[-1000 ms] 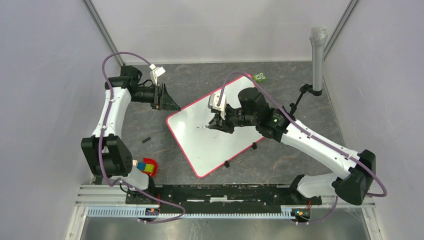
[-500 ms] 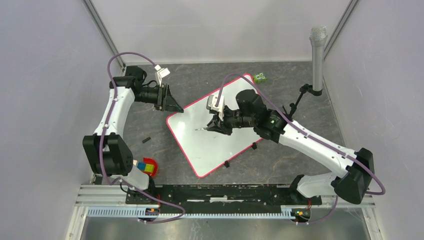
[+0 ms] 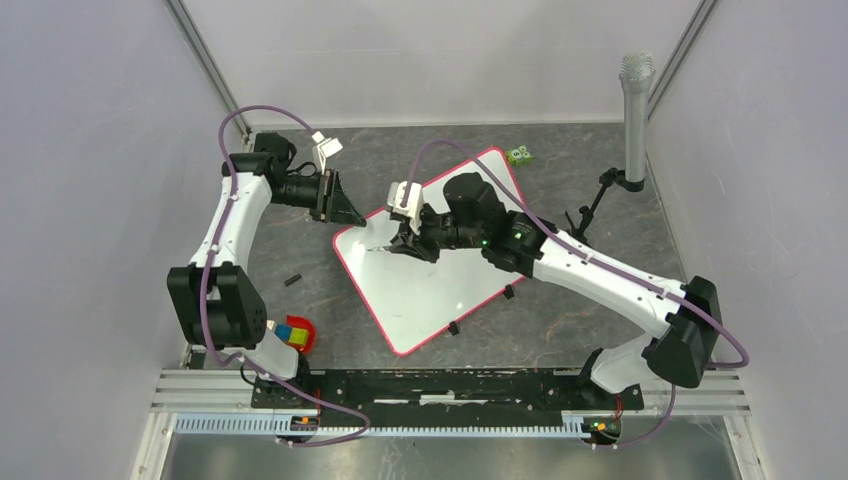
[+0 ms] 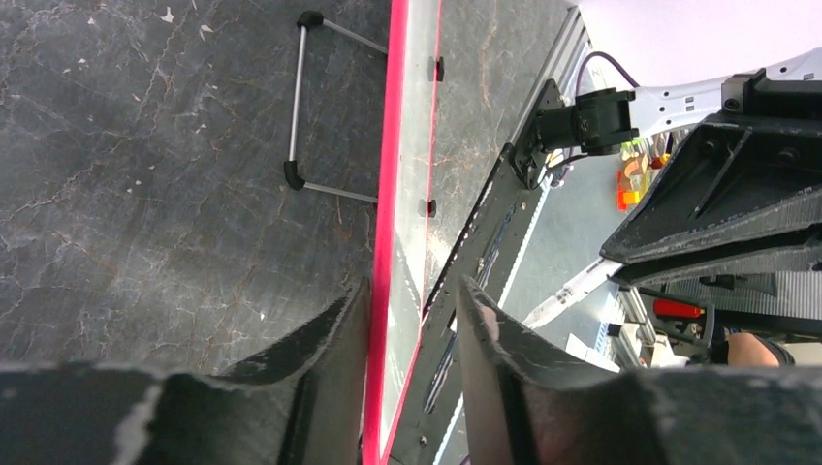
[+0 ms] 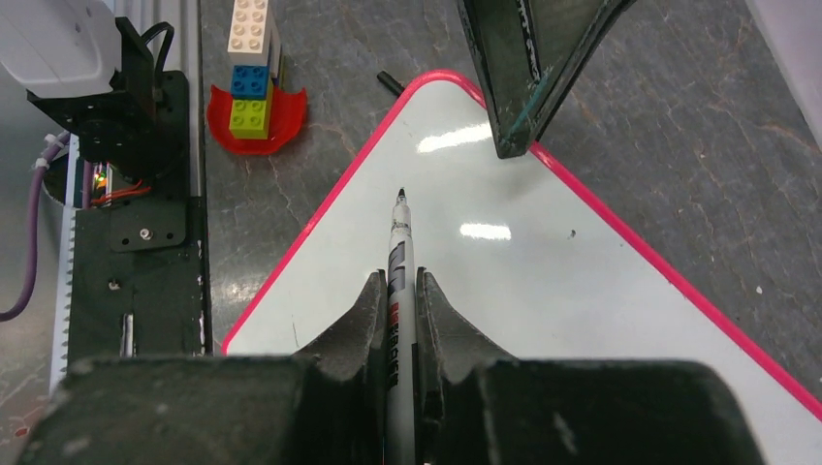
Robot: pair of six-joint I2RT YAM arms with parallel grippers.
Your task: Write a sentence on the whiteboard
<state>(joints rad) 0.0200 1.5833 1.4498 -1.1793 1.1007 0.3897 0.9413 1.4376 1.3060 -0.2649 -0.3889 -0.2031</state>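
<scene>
Pinching a marker point(image 5: 399, 281) by its barrel, the right jaws are closed hard on it. The uncapped black tip sticks out ahead of them and points at the whiteboard point(image 5: 543, 291), close to the corner nearest the left arm. Whether the tip is touching the white surface cannot be told from these views. The left jaws stand partly open astride the red frame at that same corner, with the board's edge in the gap between them. One side looks close against the frame and the other clear of it, so this reads as steadying rather than a firm hold. The whiteboard lies turned at an angle in the middle of the dark counter point(image 3: 400, 150), between the two arms. A stack of toy bricks on a red dish point(image 5: 254, 97) stands off its near-left side, and a microphone point(image 3: 636, 110) stands at the far right. No stroke of writing shows anywhere on the board in either view. By that, the task is at its very start: the pen is in hand and brought to a starting place, and the whole sentence has yet to be written.
</scene>
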